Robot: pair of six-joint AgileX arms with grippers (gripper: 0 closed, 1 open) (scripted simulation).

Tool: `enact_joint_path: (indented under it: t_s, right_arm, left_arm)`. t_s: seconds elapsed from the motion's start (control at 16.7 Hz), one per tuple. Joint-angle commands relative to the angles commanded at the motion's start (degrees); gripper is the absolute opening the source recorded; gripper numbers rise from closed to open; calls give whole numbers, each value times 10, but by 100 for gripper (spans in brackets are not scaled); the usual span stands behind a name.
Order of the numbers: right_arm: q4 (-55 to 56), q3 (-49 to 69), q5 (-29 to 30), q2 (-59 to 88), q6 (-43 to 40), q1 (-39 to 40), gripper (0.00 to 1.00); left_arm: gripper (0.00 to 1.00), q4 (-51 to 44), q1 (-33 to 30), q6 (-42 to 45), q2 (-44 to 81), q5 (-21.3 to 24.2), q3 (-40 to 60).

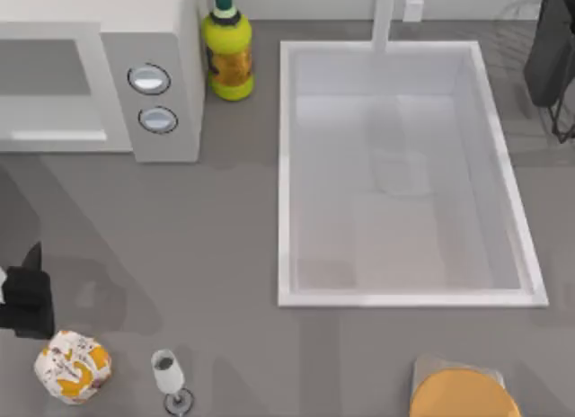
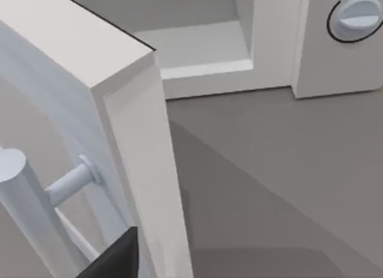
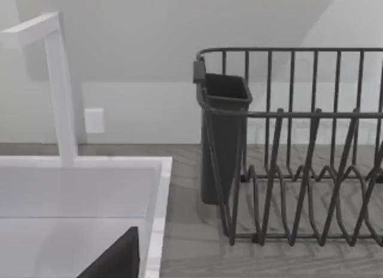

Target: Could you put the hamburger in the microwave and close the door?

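Your left hand [image 1: 27,300] sits at the desk's left edge; you cannot tell its finger state. The hamburger [image 1: 73,366] lies just beside it, toward the near edge. The microwave [image 1: 99,84] stands open behind, door [image 2: 90,110] swung out.

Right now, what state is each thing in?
microwave: cavity open.
door: swung open, handle beside left hand.
hamburger: on counter, outside microwave.
wine glass: upright.
bottle: upright, capped.
sink: empty.
left hand: by door, beside hamburger.
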Motion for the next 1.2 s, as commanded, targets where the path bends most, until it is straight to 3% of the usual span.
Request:
enact_joint_path:
  t_s: [0.36,0.66,0.9,1.2]
  right_arm:
    - [0,0,0,0,0,0,100]
    - [0,0,0,0,0,0,100]
    - [0,0,0,0,0,0,100]
    - [0,0,0,0,0,0,100]
  left_arm:
    - [100,-202,-62,54,323,4,164]
    - [100,-335,-104,92,518,5,277]
    - [100,-387,-122,108,596,5,327]
    - [100,-389,-120,109,600,5,329]
